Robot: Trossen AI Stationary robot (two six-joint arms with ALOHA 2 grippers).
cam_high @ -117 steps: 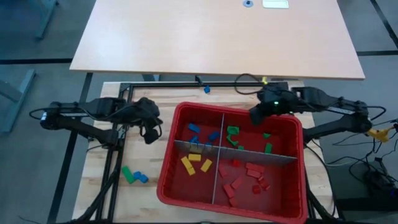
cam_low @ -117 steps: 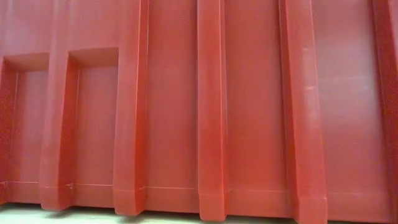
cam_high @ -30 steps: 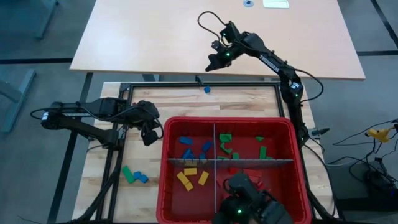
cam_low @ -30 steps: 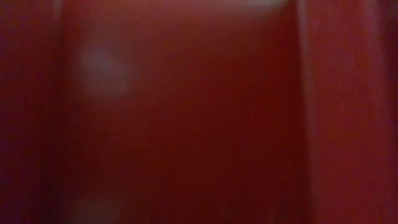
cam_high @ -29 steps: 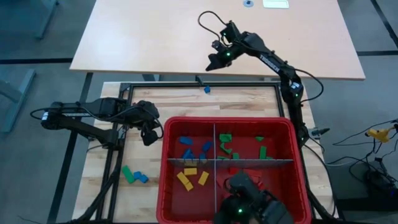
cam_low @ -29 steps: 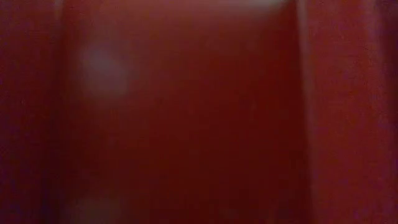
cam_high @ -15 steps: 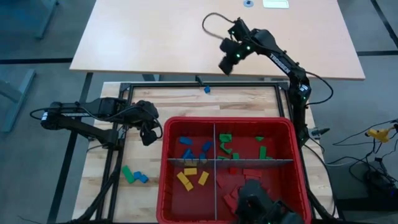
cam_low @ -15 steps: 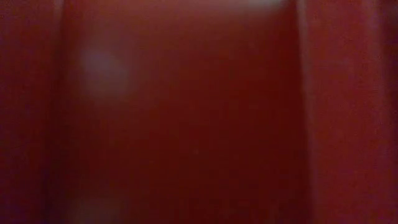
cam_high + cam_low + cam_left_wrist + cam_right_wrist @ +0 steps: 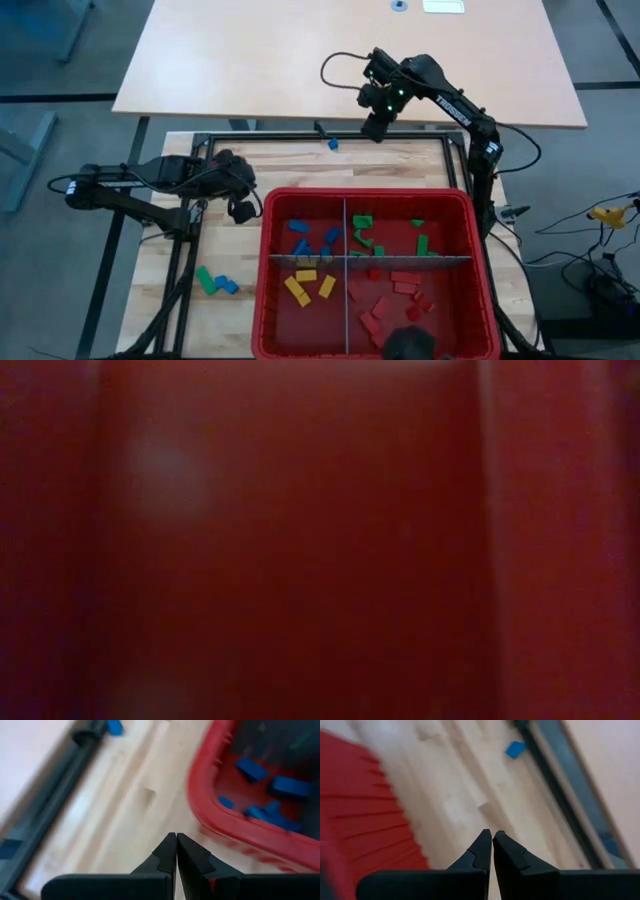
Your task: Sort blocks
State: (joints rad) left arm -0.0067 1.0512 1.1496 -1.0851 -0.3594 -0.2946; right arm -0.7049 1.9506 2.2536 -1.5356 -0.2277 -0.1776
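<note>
The red bin (image 9: 365,345) stands on the wooden table and is split by grey dividers into four compartments. They hold blue blocks (image 9: 310,235), green blocks (image 9: 362,222), yellow blocks (image 9: 305,283) and red blocks (image 9: 395,295). One blue block (image 9: 332,144) (image 9: 516,749) lies loose near the table's far edge. A green block (image 9: 205,282) and a blue block (image 9: 229,287) lie left of the bin. My left gripper (image 9: 241,208) (image 9: 176,838) is shut and holds nothing, just left of the bin's far left corner. My right gripper (image 9: 375,128) (image 9: 491,835) is shut and holds nothing, raised over the table's far edge, right of the loose blue block.
A black frame rail (image 9: 320,137) runs along the table's far edge, and a second, pale table (image 9: 350,50) stands beyond it. A dark thing (image 9: 410,345) shows at the bin's near edge. The low view is filled by the bin's red wall (image 9: 300,540).
My right gripper has swung from over the pale far table toward the near side and the right, and now hangs over the wooden table's far edge. The dark thing in the bin has slid toward the near edge, uncovering the red blocks.
</note>
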